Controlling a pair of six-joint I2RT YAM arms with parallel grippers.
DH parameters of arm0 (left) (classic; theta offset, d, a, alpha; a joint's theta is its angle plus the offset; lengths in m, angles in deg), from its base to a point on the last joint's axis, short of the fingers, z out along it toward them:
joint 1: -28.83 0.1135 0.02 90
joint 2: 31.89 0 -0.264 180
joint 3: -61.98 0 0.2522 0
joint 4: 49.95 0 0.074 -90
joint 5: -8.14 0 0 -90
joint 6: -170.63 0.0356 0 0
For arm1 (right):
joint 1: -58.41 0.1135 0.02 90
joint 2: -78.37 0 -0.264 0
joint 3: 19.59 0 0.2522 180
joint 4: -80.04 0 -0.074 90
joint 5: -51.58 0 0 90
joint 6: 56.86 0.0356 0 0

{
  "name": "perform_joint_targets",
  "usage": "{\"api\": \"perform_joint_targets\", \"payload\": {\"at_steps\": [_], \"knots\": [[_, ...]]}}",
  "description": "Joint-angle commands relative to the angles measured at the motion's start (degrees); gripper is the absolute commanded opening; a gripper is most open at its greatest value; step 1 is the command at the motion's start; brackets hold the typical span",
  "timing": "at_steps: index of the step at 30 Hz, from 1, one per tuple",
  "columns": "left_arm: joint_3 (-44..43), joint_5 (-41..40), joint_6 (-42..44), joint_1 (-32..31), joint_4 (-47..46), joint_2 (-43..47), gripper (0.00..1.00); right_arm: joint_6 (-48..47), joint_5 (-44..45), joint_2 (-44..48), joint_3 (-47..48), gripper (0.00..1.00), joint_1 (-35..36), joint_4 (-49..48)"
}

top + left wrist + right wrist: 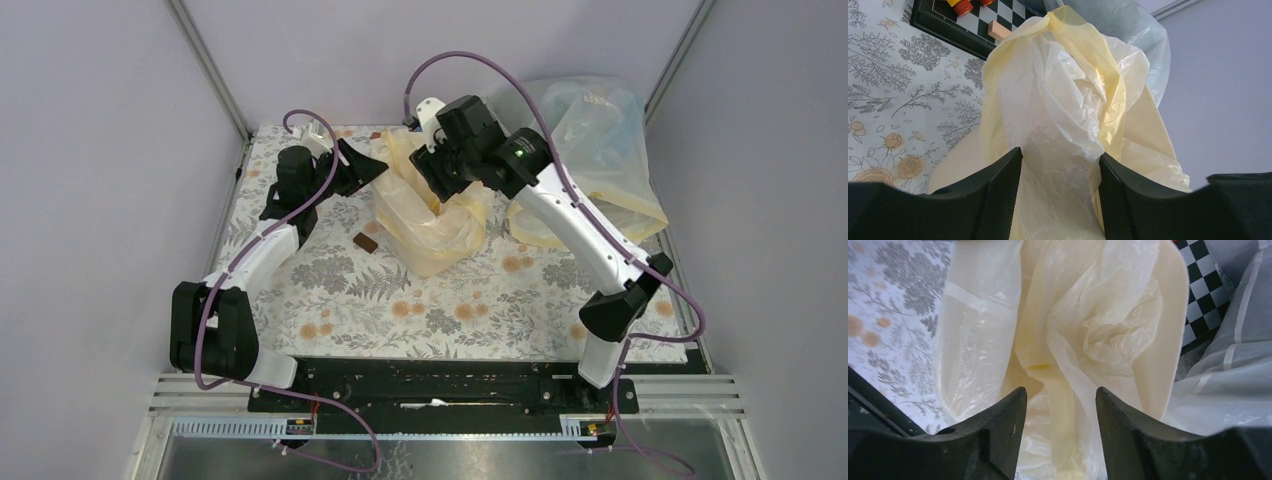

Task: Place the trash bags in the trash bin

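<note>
The cream-beige trash bin (pixel 452 238) stands tilted at the table's middle. A crinkly cream-yellow trash bag (pixel 408 165) bunches up out of its mouth. My left gripper (pixel 376 170) is at the bag's left side; in the left wrist view the jaws (pixel 1058 162) stand open with the bag (pixel 1063 100) filling the gap, and the bin wall (pixel 1148 125) is behind it. My right gripper (pixel 436 182) hangs over the bin mouth. In the right wrist view it (pixel 1060 395) is open above the bag (pixel 1098 325), which lies inside the bin rim (pixel 1170 340).
A big whitish-clear sack (pixel 600 130) bulges at the back right, also in the right wrist view (pixel 1233 365). A checkered board (pixel 973 25) with small pieces lies behind the bin. A small brown block (pixel 365 242) lies on the floral cloth (pixel 400 300) left of the bin.
</note>
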Motion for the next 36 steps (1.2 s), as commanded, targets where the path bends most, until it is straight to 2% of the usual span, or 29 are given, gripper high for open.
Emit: {"api": "perform_joint_targets", "payload": {"at_steps": [1, 5, 9, 11, 13, 14, 19, 27, 31, 36], "knots": [[-1.97, 0.46, 2.32, -0.11, 0.23, -0.61, 0.57, -4.54, 4.31, -3.95, 2.82, 0.58, 0.82, 3.77], [-1.51, 0.53, 2.59, -0.11, 0.42, -0.14, 0.57, -5.05, 2.79, -5.20, 3.02, 0.54, 1.10, 3.68], [-0.88, 0.55, 2.53, -0.11, 0.52, 0.38, 0.57, -5.58, 3.25, -5.78, 2.29, 0.46, 1.21, 3.85], [-0.43, 0.49, 2.65, -0.11, 0.43, 0.65, 0.57, -5.60, 3.77, -5.59, 1.75, 0.28, 1.23, 3.84], [0.02, 0.13, 2.83, -0.11, 0.54, 0.91, 0.57, -5.27, 4.67, -5.01, 1.38, 0.06, 1.23, 3.45], [0.21, -0.19, 2.99, -0.11, 0.62, 1.09, 0.57, -4.71, 5.47, -4.40, 0.74, 0.00, 1.23, 2.74], [0.49, -0.70, 3.56, -0.19, 1.28, 1.34, 0.57, -0.07, 10.43, 1.12, -3.72, 0.00, 0.00, -4.55], [1.50, -0.84, 3.89, -0.19, 1.31, 1.55, 0.57, 13.35, 6.40, 11.05, -17.41, 0.00, -10.87, -15.73], [1.42, -0.94, 4.11, -0.19, 1.45, 1.56, 0.56, 16.27, 4.74, 14.67, -24.11, 0.00, -15.58, -20.05], [1.49, -1.08, 4.20, -0.18, 1.48, 1.49, 0.57, 17.26, 3.09, 13.43, -26.38, 0.00, -18.30, -20.40]]}}
